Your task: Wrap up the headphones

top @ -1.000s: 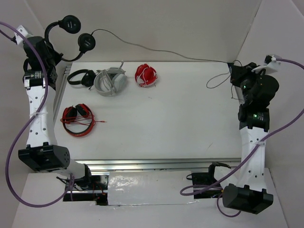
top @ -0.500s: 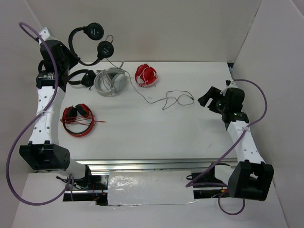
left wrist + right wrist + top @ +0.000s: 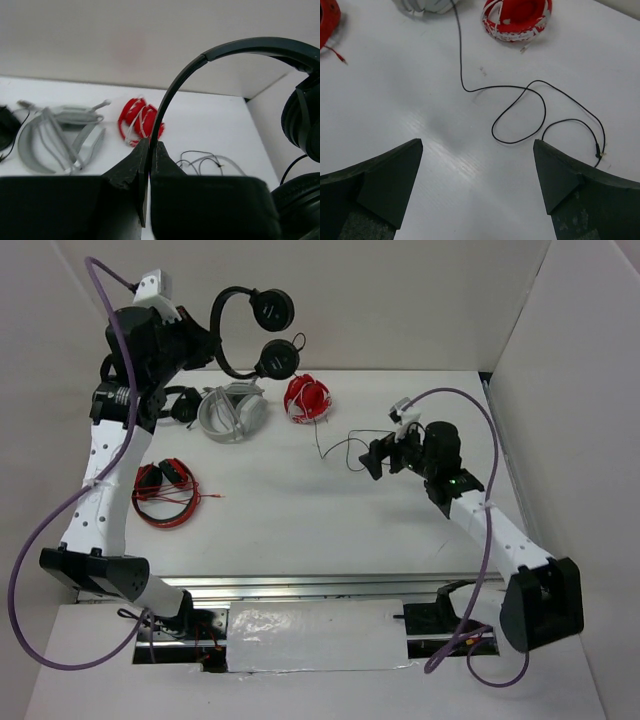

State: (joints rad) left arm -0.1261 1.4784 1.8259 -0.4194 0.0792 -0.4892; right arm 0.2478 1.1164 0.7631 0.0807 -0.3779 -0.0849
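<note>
The black headphones (image 3: 272, 308) hang in the air over the table's back left. My left gripper (image 3: 210, 344) is shut on their thin headband (image 3: 175, 90), which runs up between the fingertips (image 3: 156, 150); both earcups (image 3: 302, 120) dangle to the right. The long black cable (image 3: 345, 445) drops from the lower earcup past the red bundle and lies in slack loops (image 3: 520, 117) on the table, its plug end (image 3: 600, 155) near my right finger. My right gripper (image 3: 372, 458) hovers well above the table beside those loops, open (image 3: 477, 144) with nothing between its fingers.
Grey-white headphones (image 3: 232, 412) and another black pair (image 3: 180, 402) lie at the back left. A red wrapped pair (image 3: 307, 398) sits near the cable's path. Red headphones with a coiled red cable (image 3: 162, 490) lie at the left. White walls enclose the table.
My left arm has swung right carrying the headphones. The right gripper opened, let go of the cable and moved left and down over the table; the cable went from taut to slack loops.
</note>
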